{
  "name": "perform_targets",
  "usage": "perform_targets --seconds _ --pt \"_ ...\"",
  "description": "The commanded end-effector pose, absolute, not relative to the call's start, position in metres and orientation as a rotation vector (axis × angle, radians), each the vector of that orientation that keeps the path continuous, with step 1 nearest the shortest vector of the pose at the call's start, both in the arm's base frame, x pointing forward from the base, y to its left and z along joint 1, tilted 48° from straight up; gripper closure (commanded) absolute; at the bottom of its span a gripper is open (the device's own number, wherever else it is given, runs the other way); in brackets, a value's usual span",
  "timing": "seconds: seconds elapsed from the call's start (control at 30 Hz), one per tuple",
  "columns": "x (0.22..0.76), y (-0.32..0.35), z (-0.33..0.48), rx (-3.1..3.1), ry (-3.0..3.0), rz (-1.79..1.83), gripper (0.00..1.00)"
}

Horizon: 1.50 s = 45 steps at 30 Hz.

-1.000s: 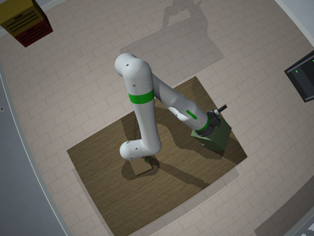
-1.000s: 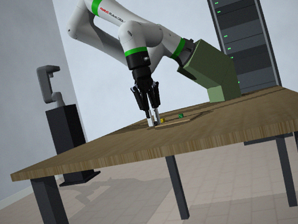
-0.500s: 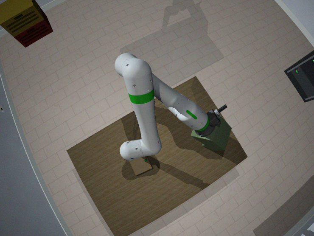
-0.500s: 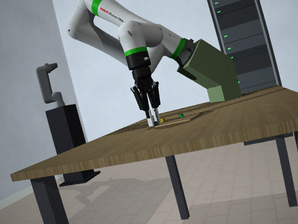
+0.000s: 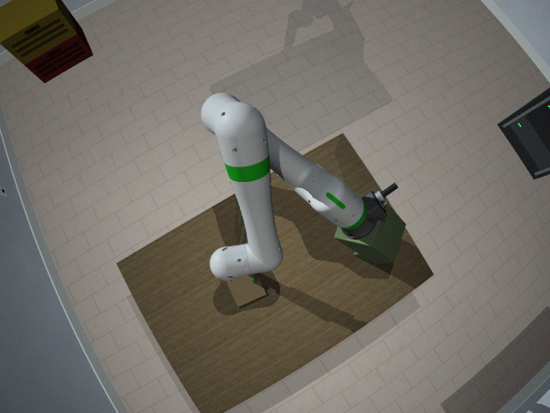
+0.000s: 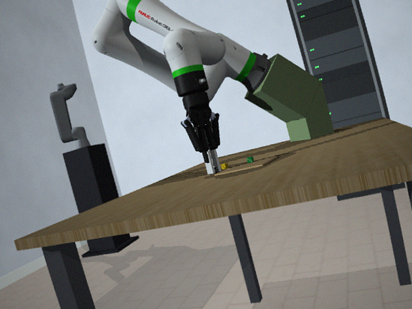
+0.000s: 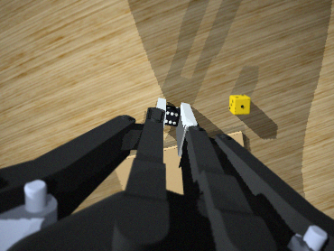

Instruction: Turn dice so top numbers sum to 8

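My gripper points straight down at the near corner of the tan mat, with its tips low at the table. It is shut on the black die, which sits between the two white finger pads, over the wood just beyond the mat's edge. The face toward the wrist camera has several white pips. The yellow die lies on the wood to the right, apart from the fingers, with one pip on its near side. In the exterior view, the green die lies farther back by the mat, to the right of the gripper.
The arm's green pedestal stands at the back of the wooden table. A dark server rack stands behind the table. In the top view most of the mat shows just below the arm's end.
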<state>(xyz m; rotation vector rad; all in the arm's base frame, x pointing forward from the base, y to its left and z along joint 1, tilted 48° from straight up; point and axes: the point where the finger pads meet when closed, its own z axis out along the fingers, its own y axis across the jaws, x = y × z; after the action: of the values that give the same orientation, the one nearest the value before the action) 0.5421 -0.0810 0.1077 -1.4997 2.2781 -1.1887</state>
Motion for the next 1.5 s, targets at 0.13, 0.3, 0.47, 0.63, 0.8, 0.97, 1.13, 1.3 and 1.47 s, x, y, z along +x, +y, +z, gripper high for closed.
perform_targets --seconds 0.13,0.3,0.47,0.63,0.8,0.97,1.13,1.3,1.47 --pt "0.542 -0.081 0.108 -1.5 2.278 -1.189 0.93" --pt "0.542 -0.081 0.108 -1.5 2.278 -1.189 0.93" --pt "0.542 -0.081 0.108 -1.5 2.278 -1.189 0.93" --pt "0.542 -0.081 0.108 -1.5 2.278 -1.189 0.93" --pt "0.542 -0.081 0.108 -1.5 2.278 -1.189 0.93" --pt "0.541 -0.08 0.109 -1.5 2.278 -1.189 0.93" --pt "0.534 -0.073 0.118 -1.5 2.278 -1.189 0.93" --pt "0.52 -0.059 0.135 -1.5 2.278 -1.189 0.93" --pt "0.501 -0.04 0.16 -1.5 2.278 -1.189 0.93"
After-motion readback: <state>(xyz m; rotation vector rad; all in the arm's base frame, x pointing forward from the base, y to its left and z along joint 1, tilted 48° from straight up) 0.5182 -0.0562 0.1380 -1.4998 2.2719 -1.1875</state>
